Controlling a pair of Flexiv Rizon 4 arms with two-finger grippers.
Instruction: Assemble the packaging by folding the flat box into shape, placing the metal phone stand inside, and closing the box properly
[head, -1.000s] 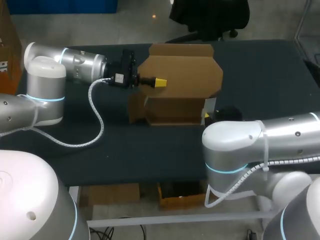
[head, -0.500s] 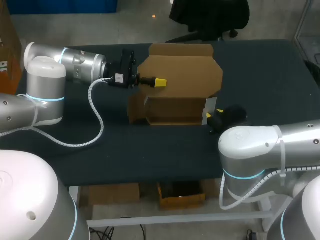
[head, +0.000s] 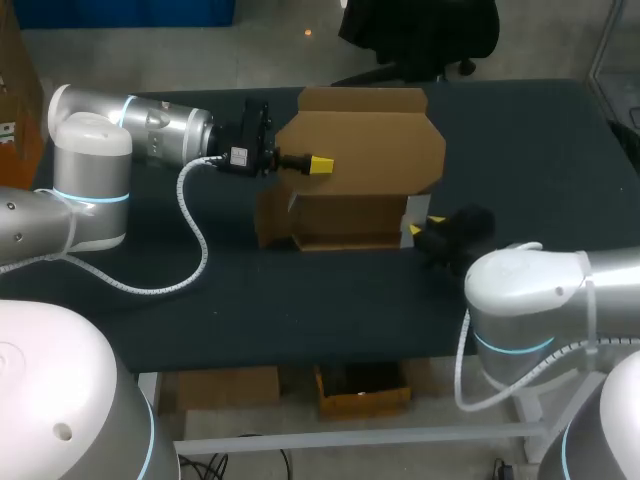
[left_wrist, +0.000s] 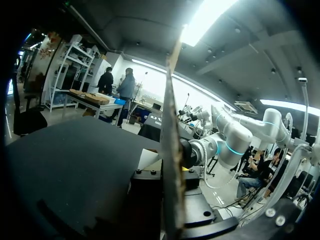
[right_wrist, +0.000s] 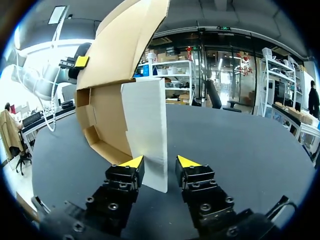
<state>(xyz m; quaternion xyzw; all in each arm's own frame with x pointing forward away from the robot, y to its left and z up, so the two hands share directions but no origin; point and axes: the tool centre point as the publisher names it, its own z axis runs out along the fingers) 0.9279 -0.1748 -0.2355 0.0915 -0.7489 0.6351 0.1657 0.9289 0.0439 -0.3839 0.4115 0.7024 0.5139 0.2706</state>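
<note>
Cardboard box (head: 345, 215) sits at the middle of the table (head: 250, 300) in the head view, half folded, its lid (head: 365, 140) raised toward 12 o'clock. The left gripper (head: 318, 164) comes in from 9 o'clock and meets the lid's edge at the box's 10 o'clock, with one yellow tip lying on the brown face. The right gripper (head: 428, 228) is at the box's 4 o'clock, just beside the white side flap (head: 418, 208).

From the left wrist, the lid shows edge-on as a thin brown sheet. It rises straight ahead toward 12 o'clock from between the black finger bodies. The claw is closed down on that sheet, and its yellow tips show a little on both sides.

From the right wrist, the claw stands part open. The white side flap stands upright on the table between the fingers. It touches the finger at 9 o'clock, while the finger at 3 o'clock is apart from it. The brown box body opens ahead toward 10 o'clock, the lid leaning over it, and the left gripper's yellow tip shows on the lid's far edge.
</note>
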